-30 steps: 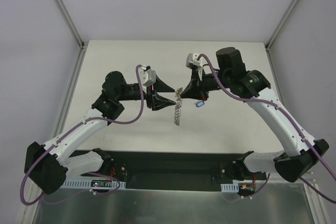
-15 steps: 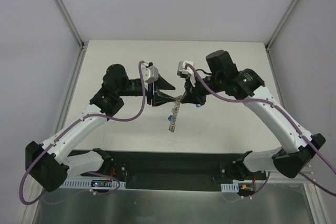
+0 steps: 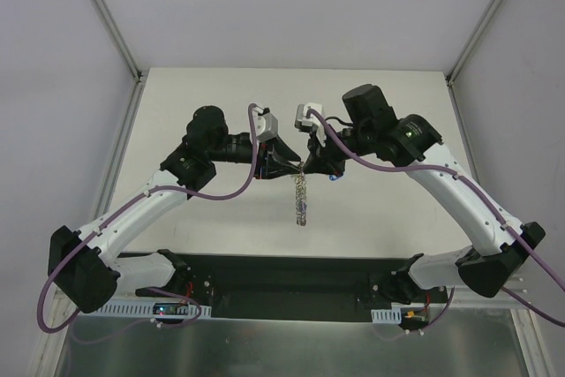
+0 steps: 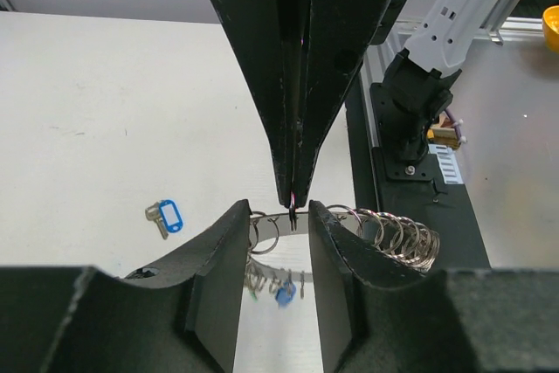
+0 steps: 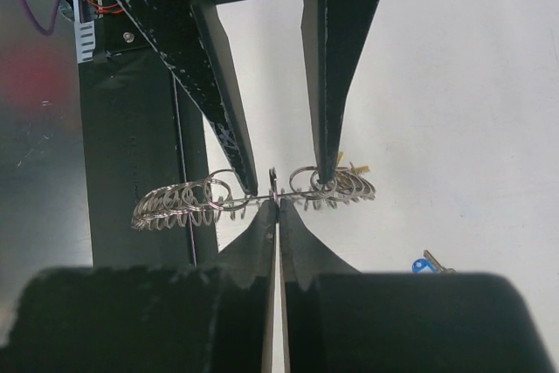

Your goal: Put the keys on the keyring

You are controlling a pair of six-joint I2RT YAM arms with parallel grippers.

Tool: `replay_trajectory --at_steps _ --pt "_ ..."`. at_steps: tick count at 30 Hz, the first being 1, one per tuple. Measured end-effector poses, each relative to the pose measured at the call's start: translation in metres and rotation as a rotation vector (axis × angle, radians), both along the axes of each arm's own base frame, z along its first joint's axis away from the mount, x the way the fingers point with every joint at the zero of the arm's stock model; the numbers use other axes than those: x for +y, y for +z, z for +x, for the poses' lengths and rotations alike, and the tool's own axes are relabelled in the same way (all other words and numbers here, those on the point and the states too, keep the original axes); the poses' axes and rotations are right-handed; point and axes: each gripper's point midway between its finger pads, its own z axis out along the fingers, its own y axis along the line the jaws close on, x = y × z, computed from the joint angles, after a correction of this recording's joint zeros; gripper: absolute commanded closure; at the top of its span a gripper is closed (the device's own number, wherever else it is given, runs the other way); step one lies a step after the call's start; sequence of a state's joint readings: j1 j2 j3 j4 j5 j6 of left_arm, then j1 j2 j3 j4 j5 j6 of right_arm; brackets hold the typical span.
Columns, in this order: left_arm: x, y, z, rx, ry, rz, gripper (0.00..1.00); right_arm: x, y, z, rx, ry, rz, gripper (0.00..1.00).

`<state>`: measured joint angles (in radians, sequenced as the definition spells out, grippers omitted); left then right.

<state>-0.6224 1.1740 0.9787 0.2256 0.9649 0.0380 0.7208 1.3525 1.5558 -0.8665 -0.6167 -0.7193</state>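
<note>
The keyring [image 3: 301,196], a thin wire hoop strung with many small split rings, hangs in the air over the middle of the table. My right gripper [image 5: 278,202] is shut on its wire [image 5: 258,195] at the top. My left gripper [image 4: 275,214] faces it, open, one finger [image 4: 218,268] on each side of the right fingertips and the wire running across the gap. Coils of rings [image 4: 400,238] bunch beyond each finger. A blue-headed key [image 4: 285,293] dangles from the hoop below, and a yellow head [image 5: 354,167] shows among the rings. Another blue key [image 4: 165,217] lies loose on the table.
The loose blue key [image 5: 425,263] lies just under the right arm's wrist [image 3: 334,176]. The black base strip [image 4: 410,155] with the arm mounts runs along the near edge. White walls stand to both sides and behind.
The left gripper has moved in toward the right gripper and narrowed its jaws around the wire. The hanging ring swung left and has come back to hang straight down.
</note>
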Motion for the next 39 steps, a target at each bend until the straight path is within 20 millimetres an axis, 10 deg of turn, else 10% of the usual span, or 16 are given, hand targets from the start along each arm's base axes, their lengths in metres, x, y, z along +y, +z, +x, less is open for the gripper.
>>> replay_trajectory --at_steps 39 --pt "-0.002 -0.013 -0.003 0.035 -0.016 0.054 1.0 0.002 -0.004 0.001 0.005 -0.001 -0.017 0.94"
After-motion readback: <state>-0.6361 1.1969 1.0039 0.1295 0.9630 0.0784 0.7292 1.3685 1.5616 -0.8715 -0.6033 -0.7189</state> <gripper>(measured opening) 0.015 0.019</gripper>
